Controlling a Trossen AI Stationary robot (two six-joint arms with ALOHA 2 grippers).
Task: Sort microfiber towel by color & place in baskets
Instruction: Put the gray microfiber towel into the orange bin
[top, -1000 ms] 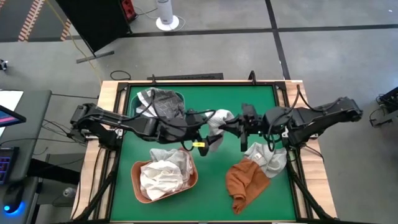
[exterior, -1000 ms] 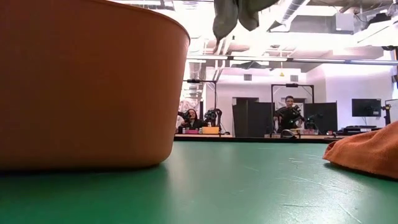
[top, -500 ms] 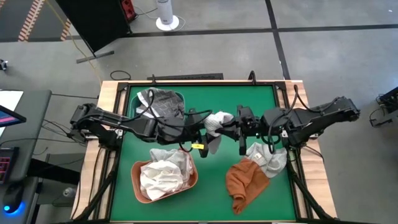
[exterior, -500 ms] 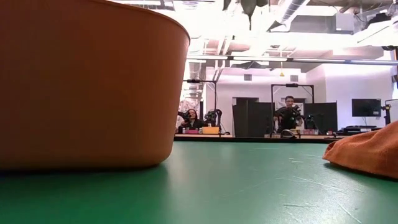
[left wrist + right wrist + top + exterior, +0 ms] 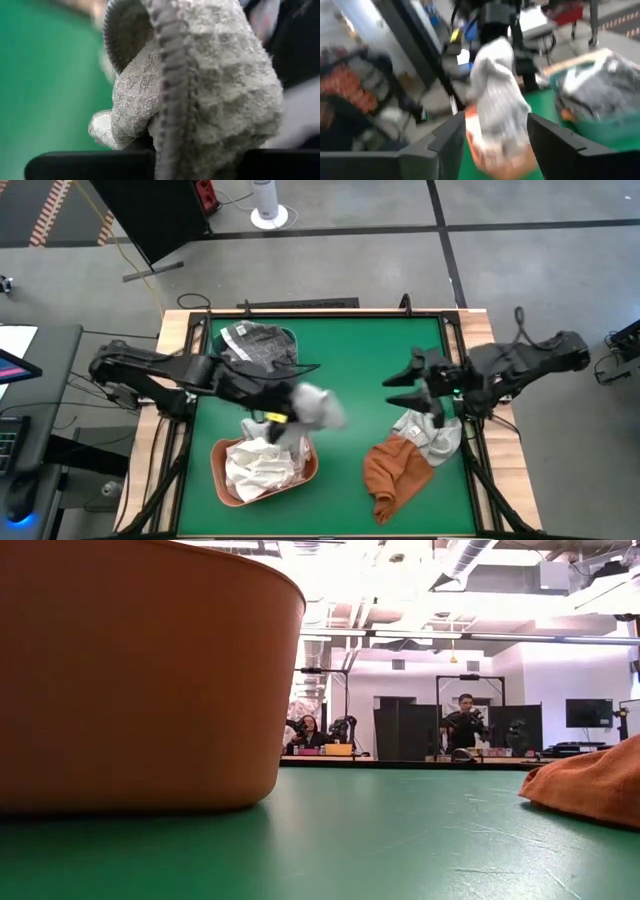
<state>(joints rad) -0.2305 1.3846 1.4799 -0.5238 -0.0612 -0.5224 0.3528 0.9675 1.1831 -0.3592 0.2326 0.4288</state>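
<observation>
— What's on the green mat [image 5: 350,370]?

— The salmon basket [image 5: 225,480] at lower left holds pale cloths; the teal basket [image 5: 290,338] at upper left holds dark grey ones. A rust towel [image 5: 392,472] and a pale checked one [image 5: 432,435] lie at lower right.

— The grippers?

— The left gripper [image 5: 285,412] is clenched on a pale grey towel [image 5: 318,408] just above the salmon basket; the right gripper [image 5: 410,385], fingers spread and released, hangs right of centre.

— The room?

— Grey floor around the table; low down, two people [image 5: 462,722] sit at far desks under bright ceiling lights.
</observation>
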